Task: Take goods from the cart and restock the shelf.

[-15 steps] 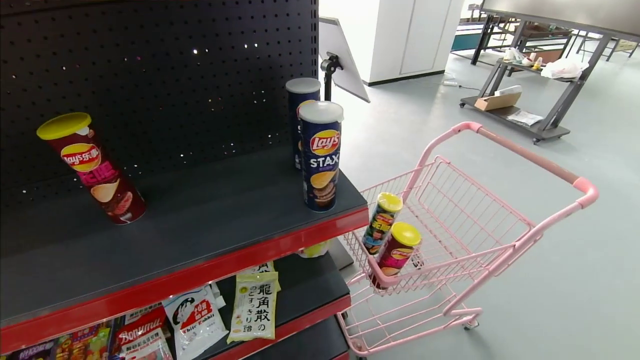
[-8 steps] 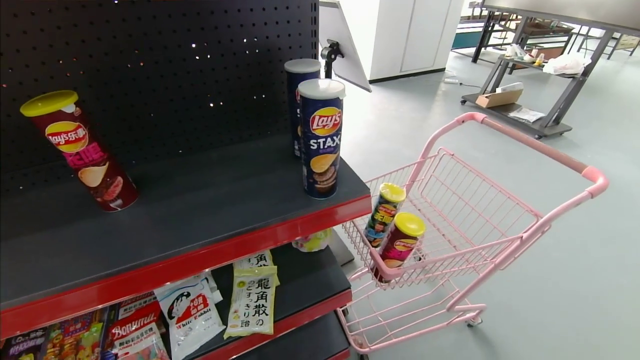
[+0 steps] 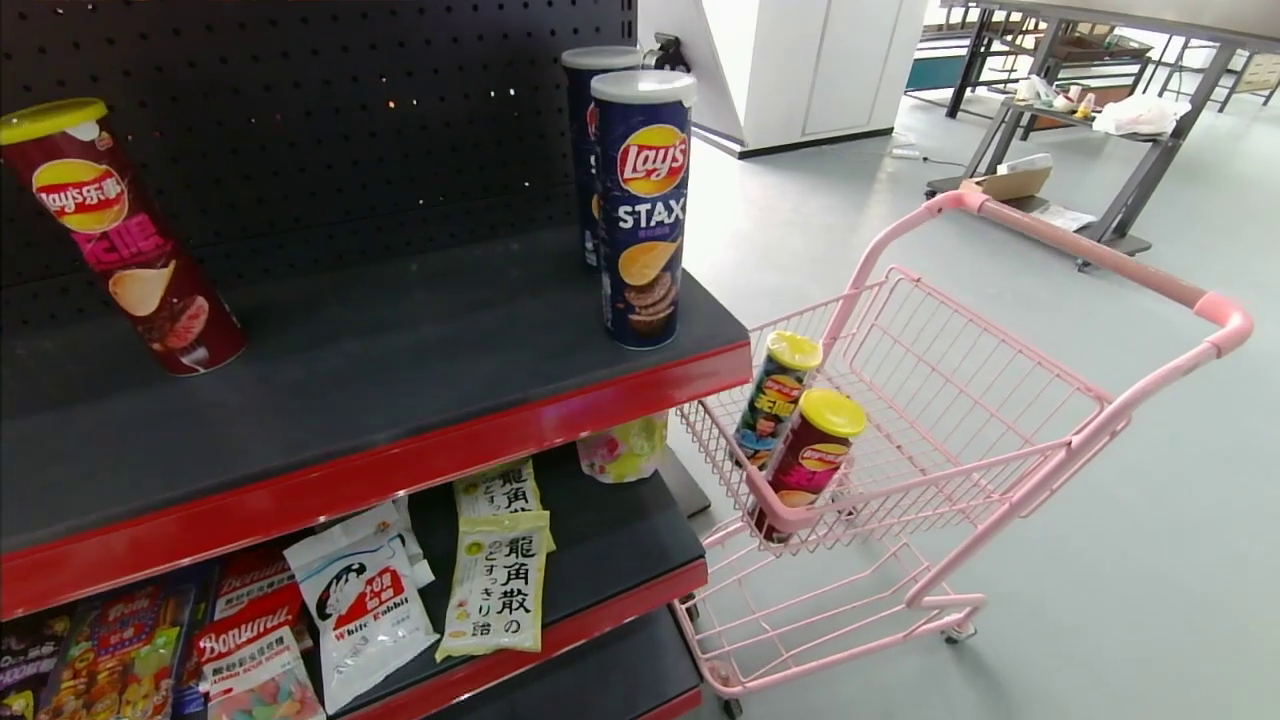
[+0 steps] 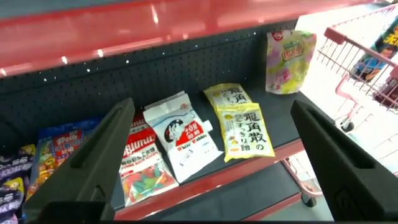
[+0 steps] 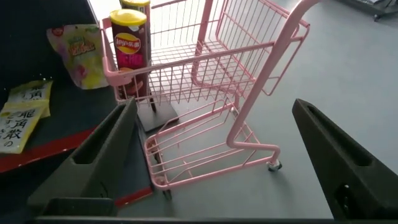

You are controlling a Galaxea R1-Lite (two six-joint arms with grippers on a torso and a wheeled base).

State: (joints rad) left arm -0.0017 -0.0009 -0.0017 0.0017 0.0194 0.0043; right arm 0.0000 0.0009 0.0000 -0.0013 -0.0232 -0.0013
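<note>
The maroon, yellow-lidded chip tube (image 3: 808,455) stands upright in the pink wire cart (image 3: 1080,247), at three o'clock of the red-edged black shelf (image 3: 400,465). The right gripper (image 5: 211,106), fingers spread and empty, hangs nearer than the left gripper (image 4: 211,104), likewise spread.

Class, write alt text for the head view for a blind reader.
A pink shopping cart holding a green chip can and a red chip can stands beside a shelf. The top board bears another red can and two blue cans; snack bags lie below.
</note>
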